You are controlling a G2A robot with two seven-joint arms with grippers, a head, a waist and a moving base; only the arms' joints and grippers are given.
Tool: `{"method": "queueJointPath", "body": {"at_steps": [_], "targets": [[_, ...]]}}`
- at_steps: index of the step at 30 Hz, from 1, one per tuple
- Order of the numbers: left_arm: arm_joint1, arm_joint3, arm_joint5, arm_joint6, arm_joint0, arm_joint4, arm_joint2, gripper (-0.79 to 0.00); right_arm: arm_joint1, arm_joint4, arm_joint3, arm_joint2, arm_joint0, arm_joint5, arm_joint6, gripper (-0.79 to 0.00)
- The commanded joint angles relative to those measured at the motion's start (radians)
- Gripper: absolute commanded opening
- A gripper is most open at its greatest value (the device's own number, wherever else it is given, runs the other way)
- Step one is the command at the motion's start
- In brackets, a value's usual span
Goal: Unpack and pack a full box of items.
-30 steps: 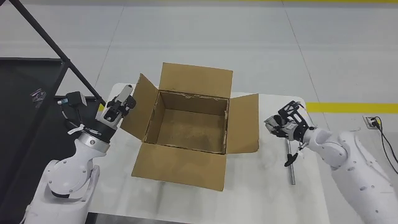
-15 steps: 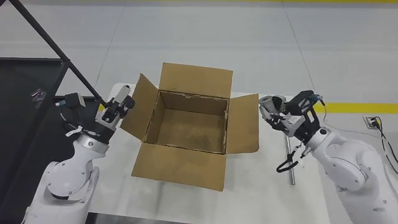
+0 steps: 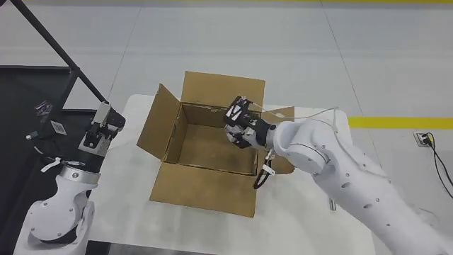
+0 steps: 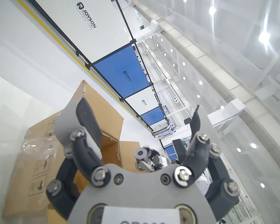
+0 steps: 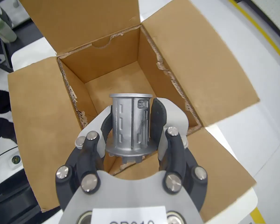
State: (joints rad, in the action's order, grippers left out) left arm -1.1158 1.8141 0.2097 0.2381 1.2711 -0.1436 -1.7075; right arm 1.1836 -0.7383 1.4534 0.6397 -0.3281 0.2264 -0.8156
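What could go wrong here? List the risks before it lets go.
1. The right gripper holds the part well above the box floor; released here, it may fall hard and tip.
2. The arm crosses the right flap and may snag it.

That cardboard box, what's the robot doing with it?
The robot's right end effector is shut on a grey metal part and holds it just above the open cardboard box, whose four flaps are folded out. The part probably goes into the box next. The left end effector is open with nothing in it, off to one side of the box and not touching it.
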Motion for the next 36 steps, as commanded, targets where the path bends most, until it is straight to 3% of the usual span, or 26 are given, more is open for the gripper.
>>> {"method": "queueJointPath", "body": {"at_steps": [1,6,8,22,26,36], "targets": [[0.000,0.004,0.011,0.000,0.021,-0.010,-0.018,0.000,0.076,0.047,-0.152,-0.122,0.108,-0.019,-0.002,-0.785],[-0.003,0.027,0.029,0.008,0.047,-0.066,-0.027,0.000,0.252,0.142,-0.446,-0.282,0.239,-0.054,0.010,-0.785],[-0.003,0.037,0.026,0.027,0.048,-0.057,-0.016,0.000,0.304,0.166,-0.528,-0.311,0.268,-0.046,0.009,-0.785],[-0.008,0.020,-0.020,0.097,-0.028,-0.015,0.098,0.000,0.303,0.169,-0.529,-0.309,0.263,-0.047,0.016,-0.785],[-0.008,0.028,-0.024,0.097,-0.043,0.010,0.100,0.000,0.313,0.227,-0.591,-0.278,0.231,0.020,0.080,-0.785],[-0.006,0.027,-0.032,0.030,0.000,0.002,0.005,0.000,0.485,0.291,-0.951,-0.335,0.231,0.057,0.128,-0.785]]}}
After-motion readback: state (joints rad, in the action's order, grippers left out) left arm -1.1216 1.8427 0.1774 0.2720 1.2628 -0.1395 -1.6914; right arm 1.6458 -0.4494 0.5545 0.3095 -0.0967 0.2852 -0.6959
